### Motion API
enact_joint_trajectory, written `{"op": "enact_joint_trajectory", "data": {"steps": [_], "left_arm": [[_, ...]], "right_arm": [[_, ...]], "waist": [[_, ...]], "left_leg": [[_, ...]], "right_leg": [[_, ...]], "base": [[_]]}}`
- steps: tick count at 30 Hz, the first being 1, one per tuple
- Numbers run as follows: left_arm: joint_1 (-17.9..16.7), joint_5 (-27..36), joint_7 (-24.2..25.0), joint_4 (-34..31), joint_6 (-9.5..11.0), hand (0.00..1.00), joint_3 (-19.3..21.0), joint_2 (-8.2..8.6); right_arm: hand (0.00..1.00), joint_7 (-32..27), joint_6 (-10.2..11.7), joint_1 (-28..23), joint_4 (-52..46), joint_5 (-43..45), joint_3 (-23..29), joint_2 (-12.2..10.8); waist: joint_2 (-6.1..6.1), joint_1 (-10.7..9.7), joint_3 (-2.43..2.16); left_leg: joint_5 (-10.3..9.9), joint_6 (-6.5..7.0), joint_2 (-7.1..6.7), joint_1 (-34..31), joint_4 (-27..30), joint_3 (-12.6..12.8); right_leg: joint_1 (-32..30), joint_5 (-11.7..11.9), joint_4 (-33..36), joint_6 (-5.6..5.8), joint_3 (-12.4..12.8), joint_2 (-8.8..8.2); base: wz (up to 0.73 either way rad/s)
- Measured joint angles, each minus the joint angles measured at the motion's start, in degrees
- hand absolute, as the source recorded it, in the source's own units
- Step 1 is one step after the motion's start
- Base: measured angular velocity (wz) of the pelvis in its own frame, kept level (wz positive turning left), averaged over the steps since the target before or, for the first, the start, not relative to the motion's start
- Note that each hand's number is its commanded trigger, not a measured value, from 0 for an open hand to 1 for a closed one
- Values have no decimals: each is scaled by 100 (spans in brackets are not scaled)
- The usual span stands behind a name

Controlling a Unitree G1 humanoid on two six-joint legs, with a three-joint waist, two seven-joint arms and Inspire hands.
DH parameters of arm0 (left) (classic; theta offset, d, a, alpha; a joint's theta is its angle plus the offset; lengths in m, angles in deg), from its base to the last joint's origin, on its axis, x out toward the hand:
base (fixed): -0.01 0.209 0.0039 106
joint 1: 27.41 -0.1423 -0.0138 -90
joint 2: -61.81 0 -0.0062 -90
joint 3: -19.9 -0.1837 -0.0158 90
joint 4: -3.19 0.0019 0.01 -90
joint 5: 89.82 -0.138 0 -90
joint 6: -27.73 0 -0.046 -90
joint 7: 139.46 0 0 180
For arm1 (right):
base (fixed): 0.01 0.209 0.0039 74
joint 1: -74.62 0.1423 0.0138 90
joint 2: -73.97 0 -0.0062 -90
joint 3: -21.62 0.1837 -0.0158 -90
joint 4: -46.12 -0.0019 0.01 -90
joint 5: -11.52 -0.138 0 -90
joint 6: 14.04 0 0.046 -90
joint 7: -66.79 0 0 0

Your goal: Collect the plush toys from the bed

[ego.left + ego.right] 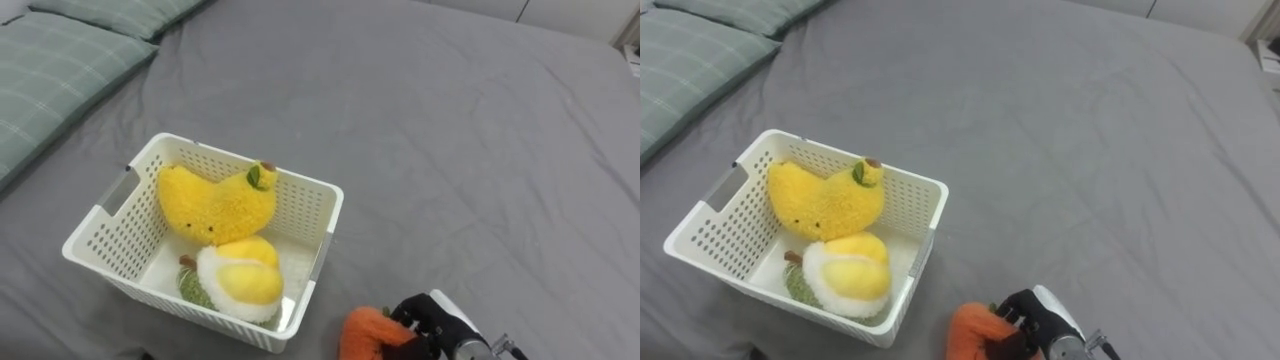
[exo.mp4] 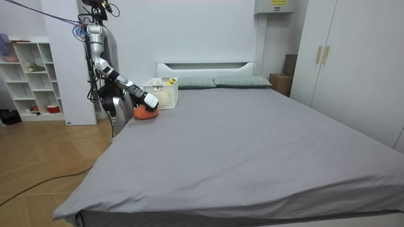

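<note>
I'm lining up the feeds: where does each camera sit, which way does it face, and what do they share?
Left eye view: on the robot's head, looking down at the white basket on the grey bed; its right hand, curled round an orange toy, shows lower right.
Right eye view: same head, slightly aside, same scene.
Room view: off the bed's foot, facing the headboard; the robot stands at the bed's side, on the room view's left.
Shared: basket, orange toy and right hand show in all three.

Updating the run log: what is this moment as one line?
right hand shut on orange toy | orange toy outside basket | basket holds yellow toy, yellow-white toy
</note>
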Motion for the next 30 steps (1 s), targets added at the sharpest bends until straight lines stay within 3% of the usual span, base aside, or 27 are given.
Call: {"op": "enact_joint_trajectory", "data": {"steps": [12, 17, 30], "left_arm": [[3, -7, 97, -1, 44, 0, 108, 11], [3, -5, 85, -22, 50, 0, 112, 8], [-1, -3, 73, -70, 43, 0, 141, -2]], "right_arm": [[100, -6, 32, 38, -20, 38, 6, 1], [100, -5, 43, 37, -174, 44, 7, 11], [100, -378, -24, 132, -2009, 220, 302, 93]], "waist": [[5, 14, 8], [-48, 4, 51], [-83, 6, 48]], "left_leg": [[0, 0, 2, 35, 39, 4], [1, 0, 5, 43, 40, 22], [0, 4, 11, 52, 48, 82]], "right_leg": [[8, 0, 2, 0, 3, -2], [11, 0, 8, 0, 14, -2], [-12, 0, 38, 0, 64, -7]], "base": [[0], [-1], [-2]]}}
